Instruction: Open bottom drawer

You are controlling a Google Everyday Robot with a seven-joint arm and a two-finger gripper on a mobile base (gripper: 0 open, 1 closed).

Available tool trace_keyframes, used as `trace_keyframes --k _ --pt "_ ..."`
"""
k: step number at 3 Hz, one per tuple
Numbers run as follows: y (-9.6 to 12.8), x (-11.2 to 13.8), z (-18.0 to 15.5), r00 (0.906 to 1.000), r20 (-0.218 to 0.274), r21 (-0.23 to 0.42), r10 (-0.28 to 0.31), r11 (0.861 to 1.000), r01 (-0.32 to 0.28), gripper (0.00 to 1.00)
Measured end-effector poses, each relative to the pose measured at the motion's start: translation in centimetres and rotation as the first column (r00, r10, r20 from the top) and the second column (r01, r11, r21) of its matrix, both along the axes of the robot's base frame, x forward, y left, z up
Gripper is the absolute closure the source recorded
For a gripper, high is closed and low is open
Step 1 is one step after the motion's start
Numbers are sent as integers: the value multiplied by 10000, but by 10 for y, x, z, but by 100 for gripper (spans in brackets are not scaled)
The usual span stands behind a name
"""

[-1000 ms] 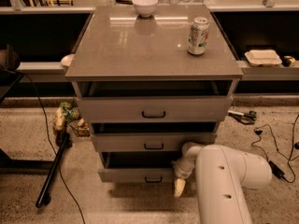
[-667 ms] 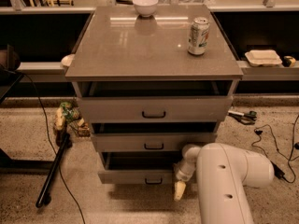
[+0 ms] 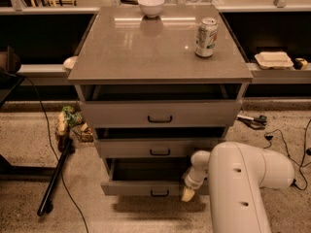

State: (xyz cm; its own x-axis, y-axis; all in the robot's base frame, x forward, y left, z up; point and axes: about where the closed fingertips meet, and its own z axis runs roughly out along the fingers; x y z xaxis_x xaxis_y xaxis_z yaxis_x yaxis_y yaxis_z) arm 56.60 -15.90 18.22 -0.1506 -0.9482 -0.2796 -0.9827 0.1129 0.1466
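Note:
The bottom drawer (image 3: 131,187) is the lowest of three grey-beige drawers, with a small dark bar handle (image 3: 159,193) at its centre. It stands pulled out a little, and a dark gap shows above its front. My gripper (image 3: 188,193) hangs at the end of the white arm (image 3: 243,178), against the right part of the drawer's front, just right of the handle. Its pale yellow tip shows. The middle drawer (image 3: 160,148) and the top drawer (image 3: 160,113) are also slightly out.
A white bowl (image 3: 151,5) and a soda can (image 3: 206,30) stand on the cabinet top (image 3: 146,47). A black pole (image 3: 56,176) and snack bags (image 3: 68,123) lie on the floor at the left. Cables (image 3: 277,132) lie at the right. A takeaway box (image 3: 273,59) sits on the right shelf.
The bottom drawer's front has come out slightly further towards the camera. The gripper stays by its right part and has shifted only a little towards the camera.

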Motion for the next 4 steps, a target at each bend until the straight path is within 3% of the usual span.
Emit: trace_keyframes --k 1,2,3,4 --pt "-2 -25 16 9991 82 -425 -406 9983 409 64" --pt "-2 -39 20 9982 105 -425 -584 9974 588 88" --pt "-3 -59 23 9967 193 -156 -784 9968 787 100" --pt "-3 -69 26 9958 286 -24 -869 9962 870 100"
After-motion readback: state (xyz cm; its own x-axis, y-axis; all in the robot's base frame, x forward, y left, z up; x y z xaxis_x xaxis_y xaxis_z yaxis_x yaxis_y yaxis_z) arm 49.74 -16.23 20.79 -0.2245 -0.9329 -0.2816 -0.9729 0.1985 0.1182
